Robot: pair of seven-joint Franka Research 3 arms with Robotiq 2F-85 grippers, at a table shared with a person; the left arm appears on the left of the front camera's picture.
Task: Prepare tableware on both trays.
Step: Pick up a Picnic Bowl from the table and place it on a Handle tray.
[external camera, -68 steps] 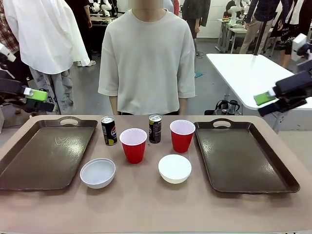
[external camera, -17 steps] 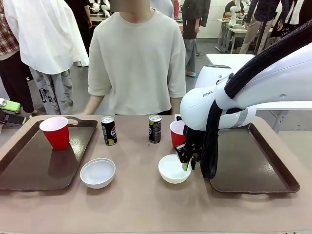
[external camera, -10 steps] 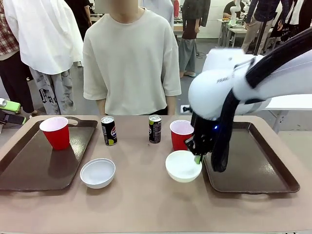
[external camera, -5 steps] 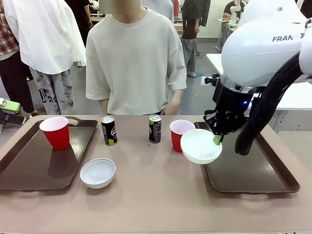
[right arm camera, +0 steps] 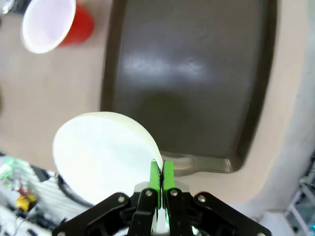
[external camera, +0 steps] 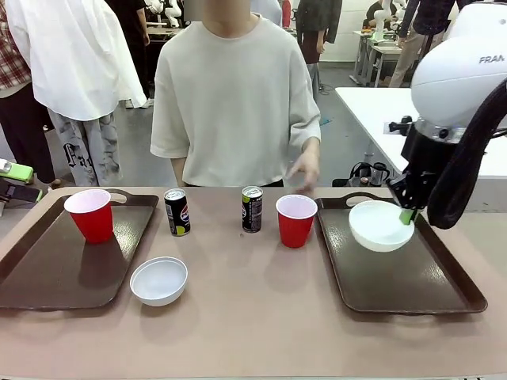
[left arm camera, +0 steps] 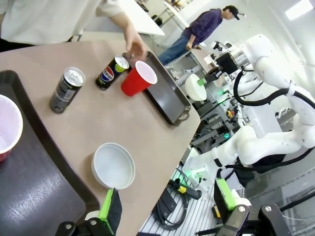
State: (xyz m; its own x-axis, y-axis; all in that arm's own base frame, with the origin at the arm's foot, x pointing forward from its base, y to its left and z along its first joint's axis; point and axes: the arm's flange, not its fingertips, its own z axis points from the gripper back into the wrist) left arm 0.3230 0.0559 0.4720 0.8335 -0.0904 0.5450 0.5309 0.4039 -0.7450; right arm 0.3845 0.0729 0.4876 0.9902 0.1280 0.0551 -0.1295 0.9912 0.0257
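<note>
The held bowl (external camera: 379, 225) hangs tilted over the right tray (external camera: 396, 277), toward the tray's 12 o'clock end, its white inside turned to the front camera. The right fingers (external camera: 407, 215) pinch its rim at about 3 o'clock. The right wrist view adds what the front view cannot: the two green pads squeezed together on the rim, and the tray's dark bare floor beyond the bowl. At 9 o'clock from the right tray the middle red cup (external camera: 295, 220) stands on the tabletop (external camera: 238, 332), with the right can (external camera: 252, 209) and then the left can (external camera: 177, 212) farther along at 9 o'clock. The second bowl (external camera: 159, 280) sits at about 7 o'clock from the cans, just beside the left tray (external camera: 47, 269), and the left red cup (external camera: 91, 214) stands in that tray's 12 o'clock end. The person's hand (external camera: 304, 172) hovers at 12 o'clock from the middle red cup. In the left wrist view that hand reaches down close to the right can. The same view shows the left fingers (left arm camera: 107, 210) spread wide with nothing between them, off beyond the left tray's outer far corner. Half a second earlier the held bowl hung over the right tray's 9 o'clock rim, next to the middle red cup; it has since moved toward 3 o'clock, over the tray. In the earliest frame both cups and both bowls stood on the tabletop between the trays.
</note>
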